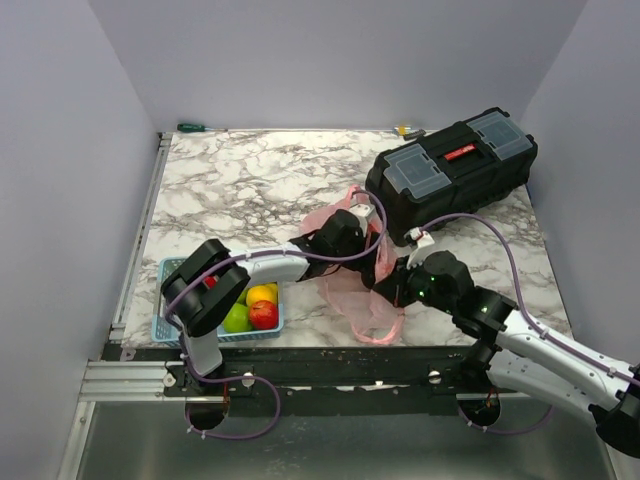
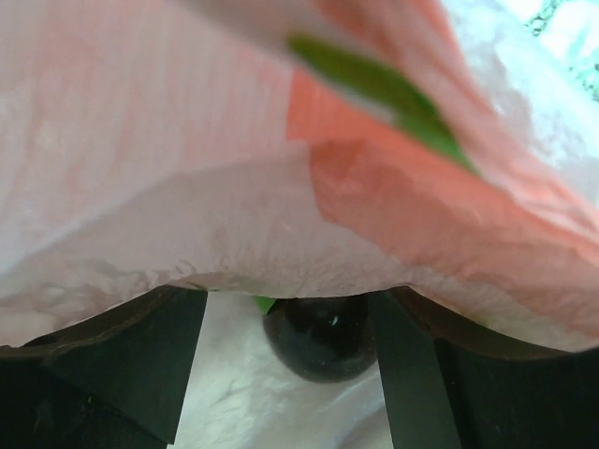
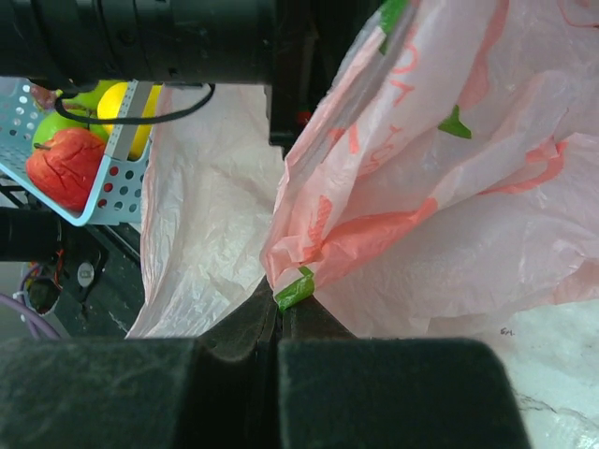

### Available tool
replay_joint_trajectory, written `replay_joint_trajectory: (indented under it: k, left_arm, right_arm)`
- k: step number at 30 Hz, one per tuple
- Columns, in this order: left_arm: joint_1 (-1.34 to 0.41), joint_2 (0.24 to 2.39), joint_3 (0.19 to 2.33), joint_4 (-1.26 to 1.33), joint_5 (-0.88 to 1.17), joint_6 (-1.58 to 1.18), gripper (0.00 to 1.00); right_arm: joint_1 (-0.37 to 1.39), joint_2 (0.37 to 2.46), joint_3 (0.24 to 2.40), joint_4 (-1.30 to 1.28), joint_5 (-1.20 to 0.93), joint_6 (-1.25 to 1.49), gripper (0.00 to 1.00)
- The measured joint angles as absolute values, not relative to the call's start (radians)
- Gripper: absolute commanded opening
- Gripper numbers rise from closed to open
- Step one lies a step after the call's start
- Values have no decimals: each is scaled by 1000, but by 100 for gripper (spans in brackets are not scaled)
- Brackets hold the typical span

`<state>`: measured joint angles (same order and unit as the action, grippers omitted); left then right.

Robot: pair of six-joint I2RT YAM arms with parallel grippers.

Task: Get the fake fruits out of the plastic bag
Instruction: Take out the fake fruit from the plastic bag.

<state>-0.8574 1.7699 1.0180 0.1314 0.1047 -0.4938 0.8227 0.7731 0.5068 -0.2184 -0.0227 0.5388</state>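
The pink plastic bag lies crumpled at the table's near middle. My left gripper is inside its mouth, open, with pink film draped over the fingers. A dark glossy rounded thing lies on the film between them, close to the right finger and apart from the left. My right gripper is shut on a green-printed fold of the plastic bag, holding it up. Several fake fruits sit in the basket: orange-yellow, green and red ones.
The light blue slotted basket stands at the near left corner, under the left arm's elbow. A black toolbox sits at the back right, just beyond the bag. A green-handled tool lies at the far edge.
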Motion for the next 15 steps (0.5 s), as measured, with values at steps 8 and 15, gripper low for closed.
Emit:
replay_joint_trajectory:
  k: [8, 15]
  left_arm:
    - [-915, 1863, 1044, 131, 82, -501, 67]
    - [-923, 1863, 1055, 128, 56, -494, 37]
  right_arm:
    - [823, 764, 507, -228, -23, 541, 1]
    - [823, 735, 507, -229, -22, 540, 1]
